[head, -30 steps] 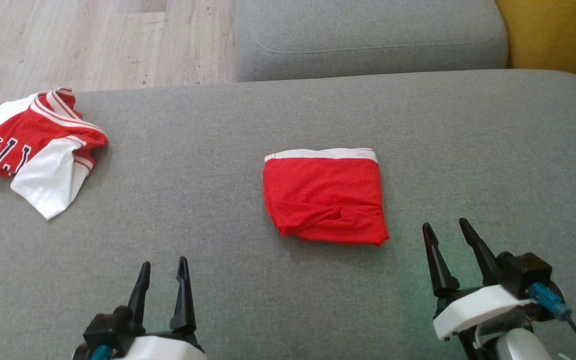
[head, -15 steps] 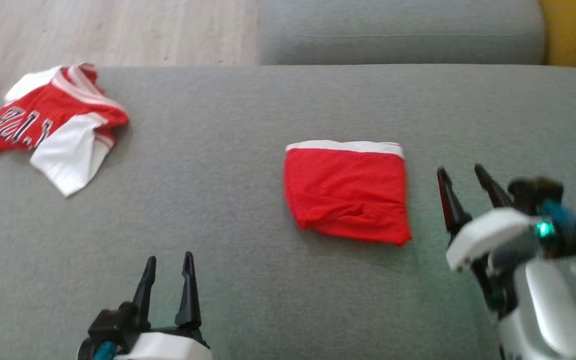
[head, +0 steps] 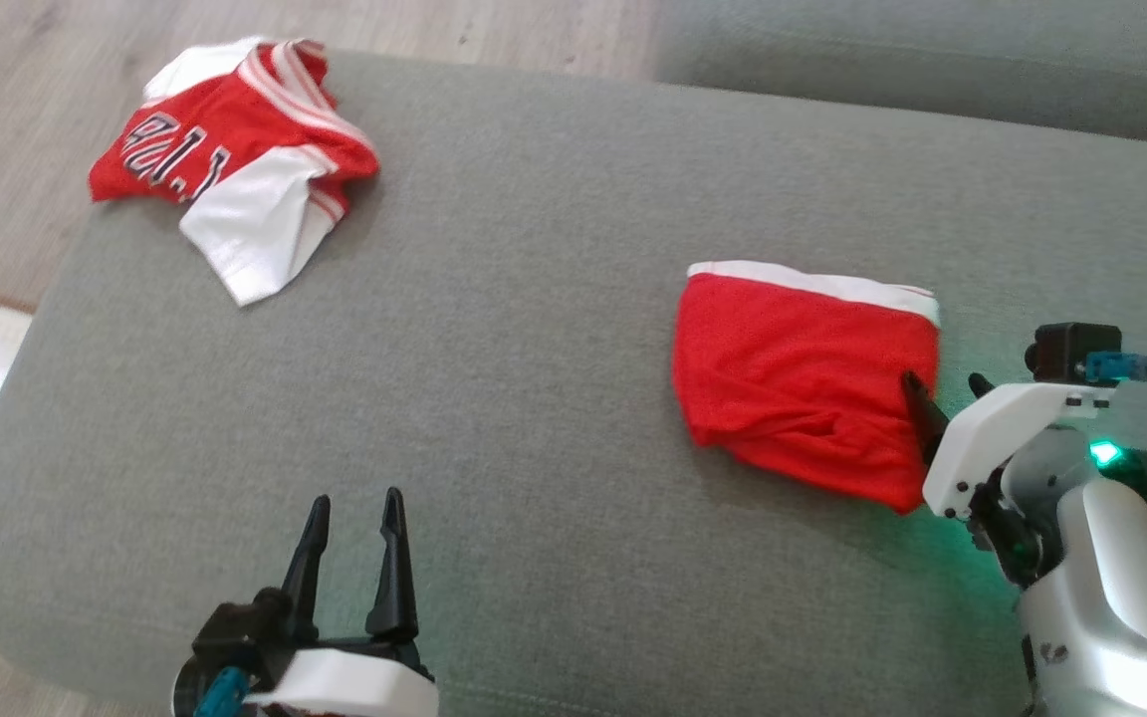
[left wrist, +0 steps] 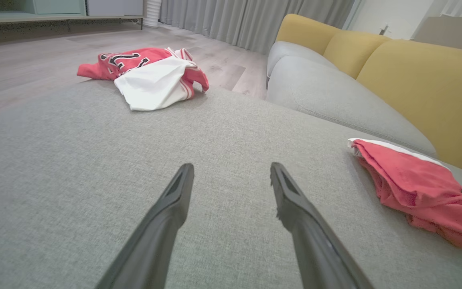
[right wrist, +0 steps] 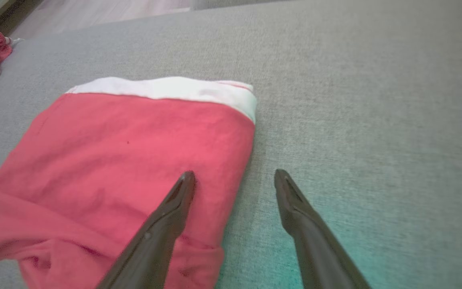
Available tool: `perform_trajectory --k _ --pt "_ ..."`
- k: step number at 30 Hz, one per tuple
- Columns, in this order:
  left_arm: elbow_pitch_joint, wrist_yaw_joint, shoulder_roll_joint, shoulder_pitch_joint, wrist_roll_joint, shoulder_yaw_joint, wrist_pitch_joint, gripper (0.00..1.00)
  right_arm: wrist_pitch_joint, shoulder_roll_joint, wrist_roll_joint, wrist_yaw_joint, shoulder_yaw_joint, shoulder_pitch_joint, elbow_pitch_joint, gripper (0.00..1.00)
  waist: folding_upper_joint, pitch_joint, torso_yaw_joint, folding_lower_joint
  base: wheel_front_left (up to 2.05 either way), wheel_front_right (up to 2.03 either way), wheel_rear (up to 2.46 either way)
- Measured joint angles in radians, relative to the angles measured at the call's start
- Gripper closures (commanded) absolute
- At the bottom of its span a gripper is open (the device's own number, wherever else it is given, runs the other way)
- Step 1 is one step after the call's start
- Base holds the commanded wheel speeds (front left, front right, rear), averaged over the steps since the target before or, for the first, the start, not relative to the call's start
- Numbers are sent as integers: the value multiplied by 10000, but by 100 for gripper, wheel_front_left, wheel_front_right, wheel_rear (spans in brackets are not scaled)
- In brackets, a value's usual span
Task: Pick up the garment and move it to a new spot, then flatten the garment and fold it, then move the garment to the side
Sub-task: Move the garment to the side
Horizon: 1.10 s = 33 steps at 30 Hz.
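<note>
The right gripper has come forward to straddle the right edge of the folded red garment, jaws wide and empty, apparently poised to grasp it for moving aside.

Soft cloth on a rough-woven cushion, with smooth plastic near it.

The folded red garment at centre right is thin, matt, fine-mesh cloth with a smooth white band. The crumpled jersey at upper left is similar cloth. The grey cushion is coarse woven fabric. The floor looks like pale matt wood. The left tool and right tool have matt black, plastic-looking fingers and smooth white shells.
</note>
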Motion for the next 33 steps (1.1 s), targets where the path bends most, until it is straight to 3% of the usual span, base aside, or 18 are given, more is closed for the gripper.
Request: perform_trajectory --k 5,6,7,8,10,19,27,29,33 --pt "2 -94 -150 -8 161 77 0 0 232 -69 84 0 -107 -438 742 0 0 332 277 1 0 0 0" --pt "2 -140 -173 -15 194 115 0 0 303 -102 86 0 -109 -523 884 19 0 395 301 0 0 0 0" --pt "2 -171 -188 -25 205 150 0 0 314 -134 104 0 -111 -601 993 51 0 455 318 0 0 0 0" --pt "0 -173 -199 -49 272 180 0 0 314 -171 157 0 -113 -705 1078 64 0 513 325 0 0 0 0" --pt "-4 -184 -230 -166 391 221 0 0 301 -224 221 0 -88 -934 1223 100 0 616 299 0 0 0 0" --pt "-328 -353 -286 -479 821 272 -27 0 -226 -332 562 2 416 -1370 1361 100 0 907 -528 -1 0 0 0" --pt "-631 -449 -203 -1053 1032 219 21 0 -522 -1398 604 2 383 -1841 408 100 0 1373 -2069 0 0 0 0" --pt "-704 -491 -96 -1375 1154 171 123 0 -520 -1624 702 2 276 -1927 21 100 0 1647 -2731 0 0 0 0" --pt "-859 -522 -36 -1714 1279 96 293 0 -522 -1749 773 2 125 -1937 -194 100 0 1965 -3353 0 0 0 0"
